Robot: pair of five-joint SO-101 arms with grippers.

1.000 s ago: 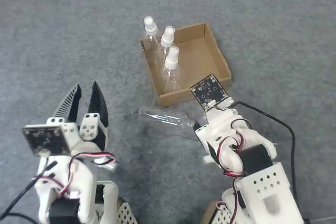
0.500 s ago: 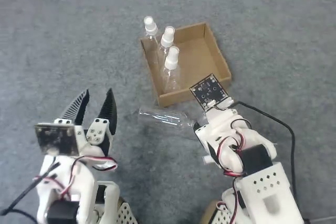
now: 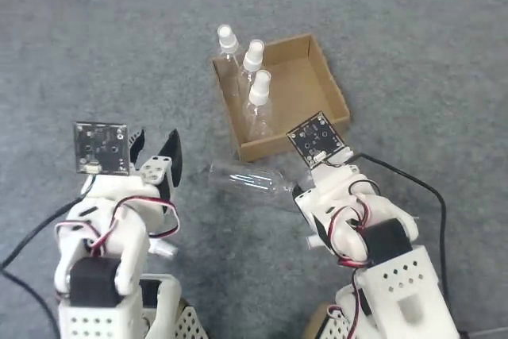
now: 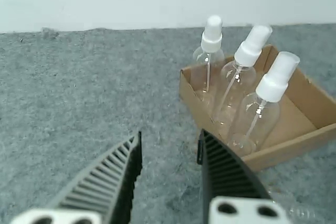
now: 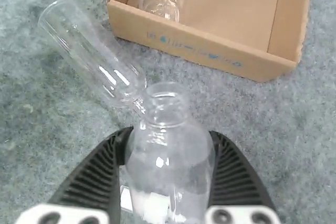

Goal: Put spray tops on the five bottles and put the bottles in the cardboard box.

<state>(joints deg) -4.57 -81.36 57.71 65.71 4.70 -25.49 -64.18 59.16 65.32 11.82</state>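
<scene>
Three clear bottles with white spray tops (image 3: pixel 253 57) (image 4: pixel 247 77) stand upright along the left wall of the cardboard box (image 3: pixel 309 89) (image 4: pixel 310 103) (image 5: pixel 210 51). A capless clear bottle (image 3: pixel 242 178) (image 5: pixel 92 51) lies on its side on the grey carpet just in front of the box. My right gripper (image 5: pixel 169 136) is shut on another capless clear bottle (image 5: pixel 168 150), held upright with its open mouth next to the lying bottle. My left gripper (image 3: pixel 155 154) (image 4: pixel 168 150) hangs open and empty over the carpet, left of the lying bottle.
Grey carpet (image 3: pixel 95 53) covers the table, bare to the left and right of the box. The right half of the box floor is free. The right arm (image 3: pixel 349 212) and its cable (image 3: pixel 429 192) sit in front of the box. A pale wall runs along the far edge.
The left arm has pitched its wrist down and swung its open gripper right and toward the box. The right arm and all bottles have kept still.
</scene>
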